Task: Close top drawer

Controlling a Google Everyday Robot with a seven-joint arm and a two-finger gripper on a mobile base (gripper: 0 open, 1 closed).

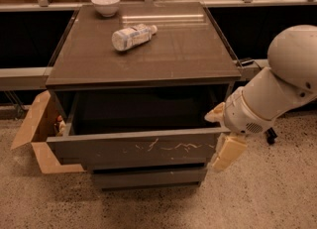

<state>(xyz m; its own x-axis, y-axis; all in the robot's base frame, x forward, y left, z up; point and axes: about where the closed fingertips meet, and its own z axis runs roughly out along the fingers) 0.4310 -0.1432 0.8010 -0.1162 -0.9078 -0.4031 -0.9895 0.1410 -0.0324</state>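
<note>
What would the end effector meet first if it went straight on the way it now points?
Likely the floor beside the cabinet: the end effector, at the right end of the open top drawer, points down and slightly left. Depth is unclear; it might clip the lower drawer first.

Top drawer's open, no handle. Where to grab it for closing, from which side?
The top drawer is handleless: the only grippable part is the front panel's exposed top edge, taken from above. Its flat face probably suits a push from the front better. The gripper sits at the panel's right end; nearer centre would likely skew less.
</note>
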